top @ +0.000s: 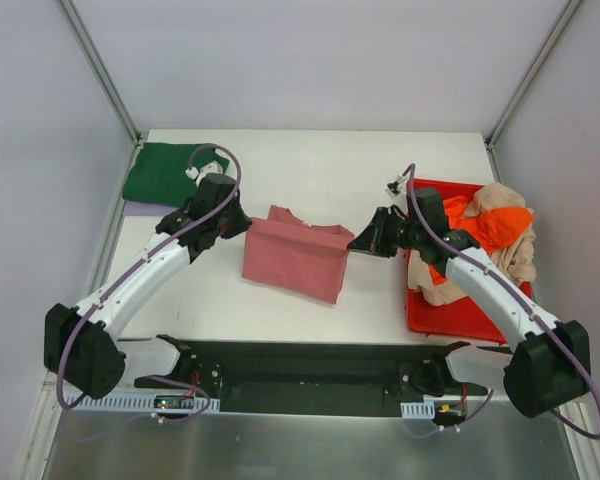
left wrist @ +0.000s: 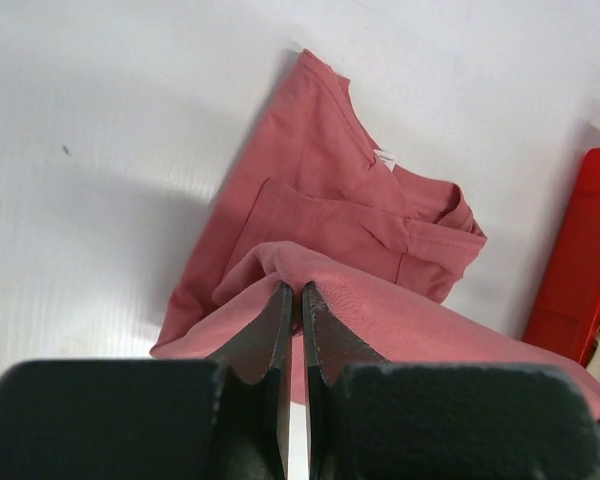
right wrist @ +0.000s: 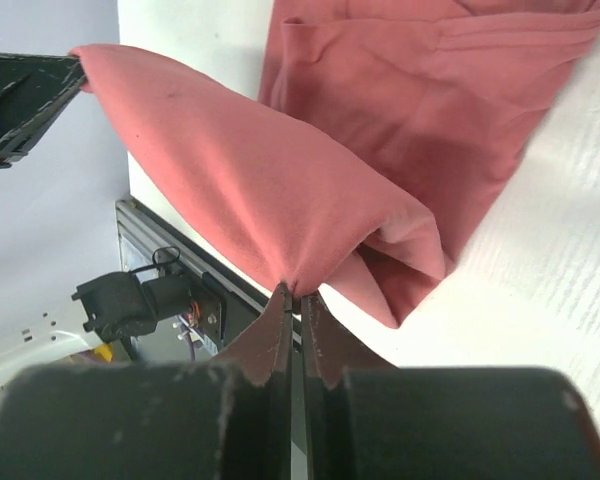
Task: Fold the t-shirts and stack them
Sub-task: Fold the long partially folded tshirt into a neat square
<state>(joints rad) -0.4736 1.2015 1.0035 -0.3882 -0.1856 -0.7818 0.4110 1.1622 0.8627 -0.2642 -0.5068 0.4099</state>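
**Both jaws pinch one rose-red tee; two tees in the bin**

Top external: five t-shirts, one bin, two grippers. The rose-red t-shirt (top: 298,258) lies on the table (top: 360,180) between the two sets of jaws. The left gripper (top: 245,225) is at its left edge and the right gripper (top: 355,243) at its right edge. Beyond the left jaws, near the far corner, a dark green t-shirt (top: 170,172) sits on a pale lilac t-shirt (top: 145,209). Behind the right jaws, the red bin (top: 420,310) holds two: an orange t-shirt (top: 495,225) and a beige t-shirt (top: 435,285), both bunched.

Left wrist: the jaws are pressed together on a lifted fold of rose-red cloth. The rest of the shirt lies flat ahead of them, with a corner of the bin off to their right.

Right wrist: the jaws are likewise clamped on a rose-red edge. The cloth stretches up and left to the other gripper, and the body of the shirt lies ahead.
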